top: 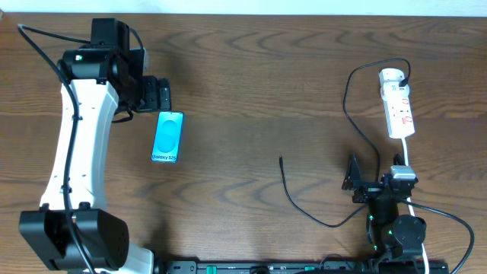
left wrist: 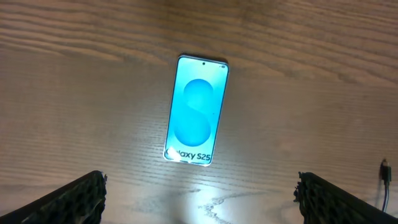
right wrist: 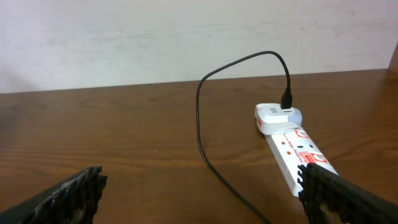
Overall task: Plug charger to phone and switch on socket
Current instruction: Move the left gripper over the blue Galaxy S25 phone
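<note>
The phone (top: 167,137) lies flat on the table, its blue screen lit and facing up; in the left wrist view the phone (left wrist: 196,111) lies just ahead of the fingers. My left gripper (top: 160,95) hovers right behind the phone's top end, open and empty (left wrist: 200,199). The white socket (top: 398,103) lies at the far right. The charger (top: 319,221), a thin black cable, runs from an adapter in the socket's far end, loops down and ends with its free tip (top: 281,158) mid-table. My right gripper (top: 356,179) is open and empty, with the socket (right wrist: 292,149) by its right finger.
The socket's white cord (top: 407,156) runs toward the right arm's base. The cable's free tip (left wrist: 385,168) shows at the right edge of the left wrist view. A pale wall (right wrist: 186,37) rises behind the table's far edge.
</note>
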